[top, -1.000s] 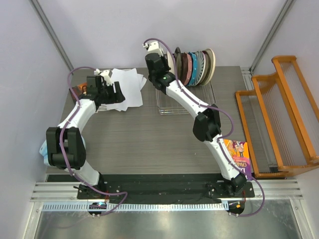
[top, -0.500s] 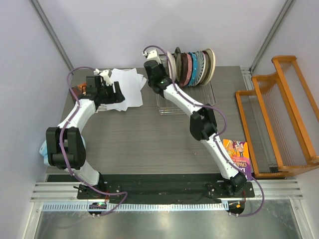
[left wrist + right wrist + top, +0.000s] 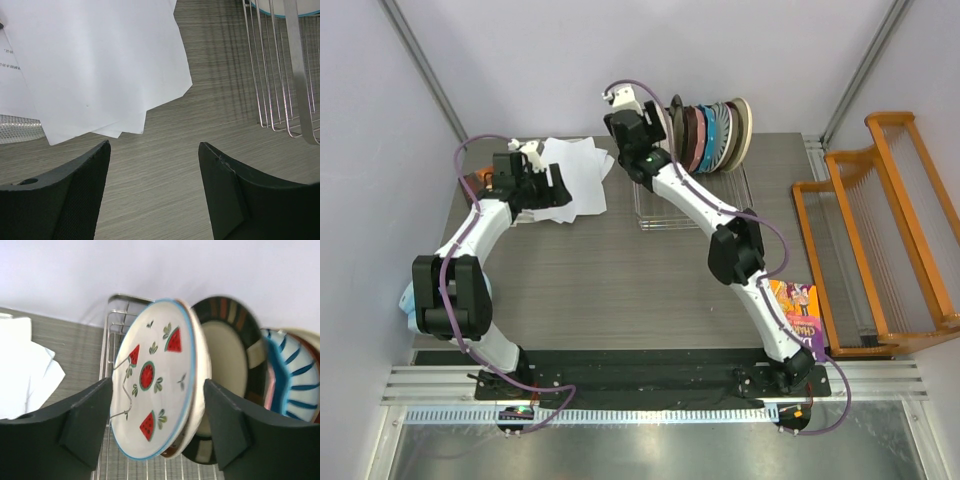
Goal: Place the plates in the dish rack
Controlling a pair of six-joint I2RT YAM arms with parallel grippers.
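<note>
The dish rack (image 3: 692, 200) stands at the back of the table with a row of plates (image 3: 710, 135) upright in it. In the right wrist view the nearest one is a white plate with red fruit (image 3: 155, 390), leaning on a wire of the dish rack (image 3: 116, 315). Behind it stand a dark-rimmed beige plate (image 3: 227, 347) and a blue-striped one (image 3: 295, 382). My right gripper (image 3: 157, 382) is open, its fingers (image 3: 85, 420) on either side of the white plate and apart from it. My left gripper (image 3: 154, 145) is open and empty over bare table, beside white paper (image 3: 95, 65).
White sheets of paper (image 3: 572, 172) lie at the back left under the left arm. An orange wooden slatted rack (image 3: 880, 230) fills the right side. A colourful booklet (image 3: 800, 312) lies by the right arm's base. Rack tines (image 3: 280, 75) show at the left wrist's right.
My right gripper has opened and let go of the white fruit plate, which now stands in the dish rack. The left arm has stayed in place.
</note>
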